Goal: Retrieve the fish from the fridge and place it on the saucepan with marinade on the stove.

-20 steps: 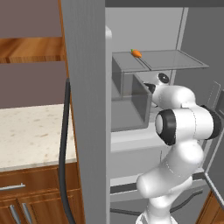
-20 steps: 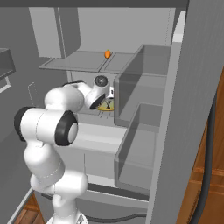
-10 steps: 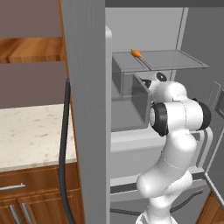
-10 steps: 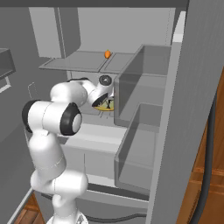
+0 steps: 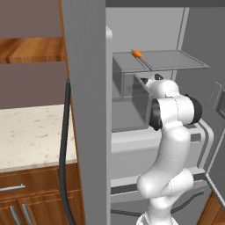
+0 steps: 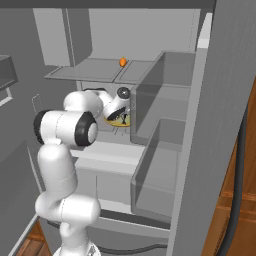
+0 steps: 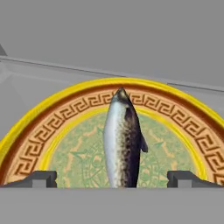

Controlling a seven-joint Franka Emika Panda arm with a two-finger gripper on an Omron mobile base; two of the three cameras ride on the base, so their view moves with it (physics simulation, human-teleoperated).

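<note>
Hand view: fish (image 7: 121, 142), plate (image 7: 39, 131) unlettered

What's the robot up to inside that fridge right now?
The white arm is reaching into the open fridge toward a fish lying on a yellow-rimmed plate on a shelf. Its pincer is open, with one finger tip on each side of the fish, so nothing is gripped yet. A small orange carrot sits on the glass shelf above.

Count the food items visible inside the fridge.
2. The fish lies on the yellow plate; a small orange carrot-like item sits on the upper glass shelf. Others may be hidden.
</note>
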